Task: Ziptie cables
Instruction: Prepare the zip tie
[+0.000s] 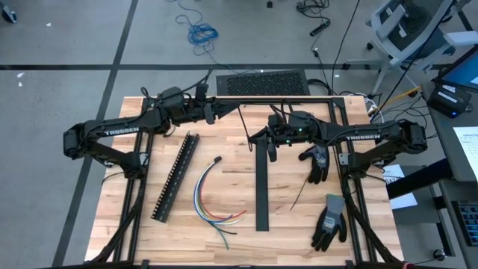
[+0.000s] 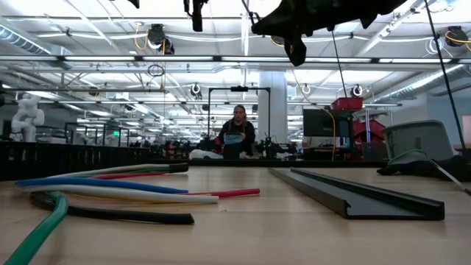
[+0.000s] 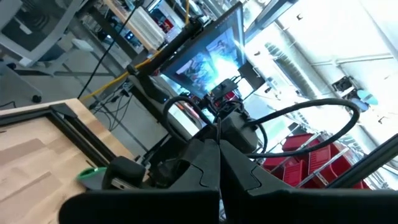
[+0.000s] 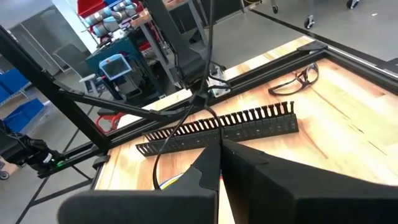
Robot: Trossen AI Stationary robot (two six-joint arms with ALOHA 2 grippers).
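- The cables (image 1: 210,196) lie on the wooden bench (image 1: 284,224) near its centre, slightly toward 7 o'clock: a curved bundle of yellow, green, blue, white and red wires, with the black tip pointing to 12 o'clock and the loose ends fanned toward 5 o'clock.
- At 9 o'clock of the cables lies a black slotted cable duct (image 1: 176,176), set at a slant; at 3 o'clock lies its long flat black cover (image 1: 261,190).
- The left end effector (image 1: 217,109) hangs above the bench's 12 o'clock edge, fingers pressed together, holding a thin black zip tie.
- The right end effector (image 1: 270,152) hovers above the top of the cover, also fully closed on the same zip tie.
- Two dark work gloves (image 1: 317,162) rest toward 3 and 4 o'clock on the bench.
- In the low view, a person (image 2: 237,132) sits far behind the bench.
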